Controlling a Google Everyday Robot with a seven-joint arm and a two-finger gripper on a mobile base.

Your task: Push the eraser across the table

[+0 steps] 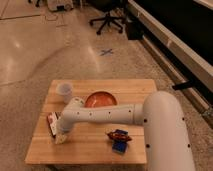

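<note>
Polished concrete floor stretches behind a small wooden table [100,145], with a blue cross mark [106,52] on the floor beyond it and a black office chair [107,17] farther back beside a long dark counter [175,35]. On the table, an orange bowl [101,98] sits near the far edge and serves as the landmark. Left of the bowl, close to it but apart, stands a white cup [64,91]. Nearer the camera and to the left of the bowl lies the eraser [51,123], a flat red-and-white block close to the table's left edge. Nearer the camera and right of the bowl lies a red snack packet [118,135] resting partly over a blue packet [119,146]. The white arm [105,114] reaches from the large rounded base at right, crosses just in front of the bowl and bends down toward the table. Its gripper [61,138] sits low at the table surface, left of and nearer than the bowl, just beside the eraser's near right side. Whether it touches the eraser cannot be told.
</note>
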